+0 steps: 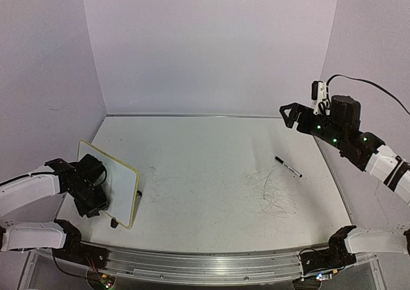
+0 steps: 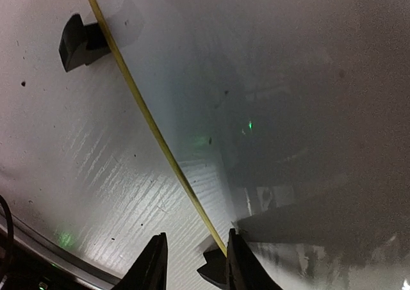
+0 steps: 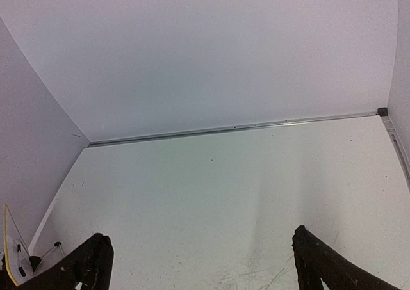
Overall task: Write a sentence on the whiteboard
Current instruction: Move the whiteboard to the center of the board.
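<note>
One whiteboard (image 1: 118, 181) standing, one marker (image 1: 288, 167) lying, left tool (image 2: 197, 235) narrow astride its rim, grip unclear, right tool (image 3: 200, 233) wide

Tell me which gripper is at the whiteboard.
The left gripper: its fingers straddle the whiteboard's yellow rim. The right gripper hangs raised at the far right, jaws wide and empty.

Whiteboard (image 1: 118, 187) left, marker (image 1: 288, 167) right
</note>
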`<state>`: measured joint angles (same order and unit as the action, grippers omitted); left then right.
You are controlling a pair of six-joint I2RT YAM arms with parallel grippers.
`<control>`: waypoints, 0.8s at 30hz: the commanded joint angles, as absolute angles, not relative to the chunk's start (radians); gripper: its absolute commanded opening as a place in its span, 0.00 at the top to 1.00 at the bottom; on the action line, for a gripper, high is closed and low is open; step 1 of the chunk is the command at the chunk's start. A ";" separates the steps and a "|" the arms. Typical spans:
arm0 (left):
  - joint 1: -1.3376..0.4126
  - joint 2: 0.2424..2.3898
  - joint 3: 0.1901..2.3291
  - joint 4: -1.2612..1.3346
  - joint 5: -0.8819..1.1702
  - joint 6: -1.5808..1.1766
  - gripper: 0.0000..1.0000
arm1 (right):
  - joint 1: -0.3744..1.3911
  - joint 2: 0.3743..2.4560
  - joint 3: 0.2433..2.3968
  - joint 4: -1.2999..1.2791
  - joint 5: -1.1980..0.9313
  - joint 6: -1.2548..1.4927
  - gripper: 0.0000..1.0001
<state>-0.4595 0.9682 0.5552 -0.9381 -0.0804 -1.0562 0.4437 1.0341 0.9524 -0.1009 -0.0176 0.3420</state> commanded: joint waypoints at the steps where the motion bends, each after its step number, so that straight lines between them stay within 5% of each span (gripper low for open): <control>1: -0.515 0.995 0.526 -0.825 -0.084 -1.160 0.70 | 0.440 1.036 0.942 -0.047 -0.030 0.347 0.02; 24: -0.647 1.052 0.504 -0.586 -0.007 -1.248 0.74 | 0.518 1.148 0.892 0.065 -0.144 0.404 0.02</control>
<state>-0.6184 1.0057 0.4886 -0.8645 -0.0336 -1.2337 0.4775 1.1167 0.8939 -0.0099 -0.1207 0.3794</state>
